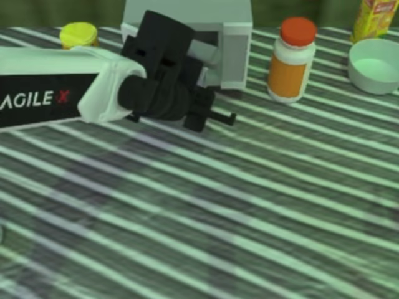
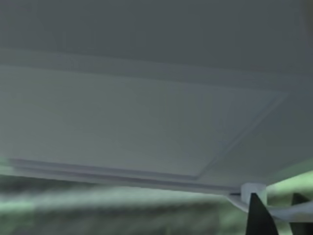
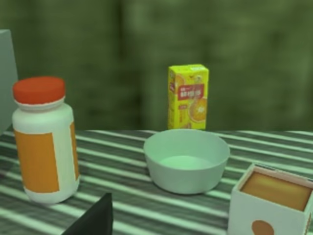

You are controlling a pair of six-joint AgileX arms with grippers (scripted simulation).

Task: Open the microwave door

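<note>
The pale grey microwave (image 1: pixel 187 11) stands at the back middle of the striped table. My left arm reaches in from the left, and my left gripper (image 1: pixel 198 68) is pressed up to the oven's front, covering most of it from above. In the left wrist view the microwave door (image 2: pixel 122 122) with its grey window fills the picture. My left gripper (image 2: pixel 278 215) is shut on the pale door handle (image 2: pixel 281 211), one dark fingertip on each side of the bar. My right gripper (image 3: pixel 95 220) is out of the top view; only a dark corner of it shows in its own wrist view.
To the right of the microwave stand an orange bottle with a red cap (image 1: pixel 290 62), a pale bowl (image 1: pixel 374 65) and a yellow juice carton (image 1: pixel 374 18). A yellow-lidded jar (image 1: pixel 79 34) sits to the left. A white box (image 3: pixel 271 205) is near my right gripper.
</note>
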